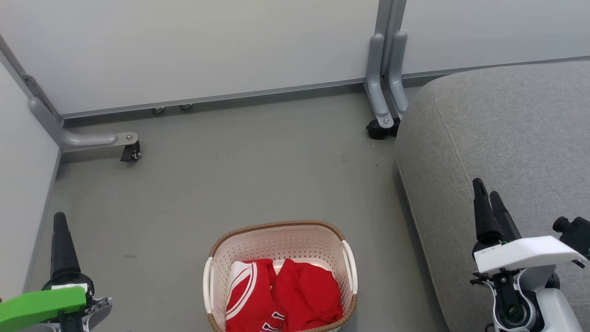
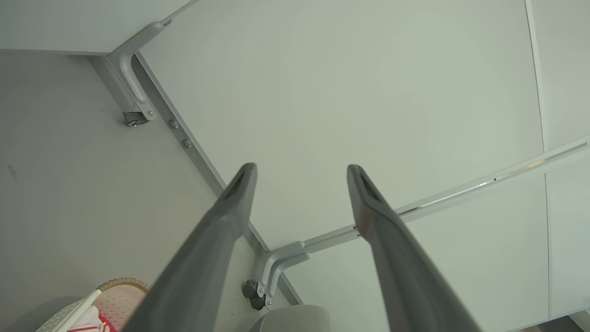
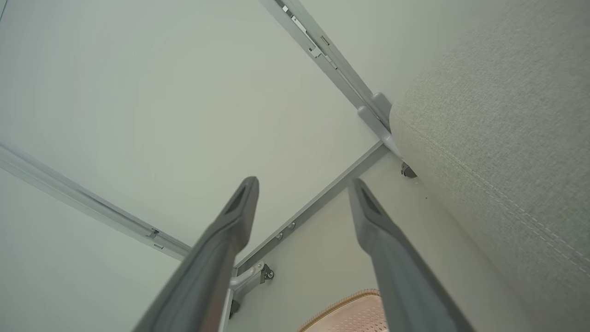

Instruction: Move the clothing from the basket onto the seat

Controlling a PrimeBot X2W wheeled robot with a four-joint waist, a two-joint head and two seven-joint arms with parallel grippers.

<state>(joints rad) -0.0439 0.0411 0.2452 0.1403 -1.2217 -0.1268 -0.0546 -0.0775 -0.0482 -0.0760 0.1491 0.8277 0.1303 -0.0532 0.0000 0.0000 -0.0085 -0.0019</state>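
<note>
I am holding my left gripper (image 2: pixel 300 170) and right gripper (image 3: pixel 303 184) spread wide, gripping nothing, as two crumpled red garments (image 1: pixel 286 295) are lying in the cream perforated plastic basket (image 1: pixel 276 225) on open grey floor (image 1: pixel 258 166) near the large light-grey fabric seat (image 1: pixel 507 129).

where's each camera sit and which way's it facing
Head view: on the head, looking down at basket, clothing, floor and seat; left fingers and right fingers at lower corners.
Left wrist view: left wrist, facing partition panels between open left fingers.
Right wrist view: right wrist, facing partition panels and seat between open right fingers.
Both wrist views share basket and seat.
</note>
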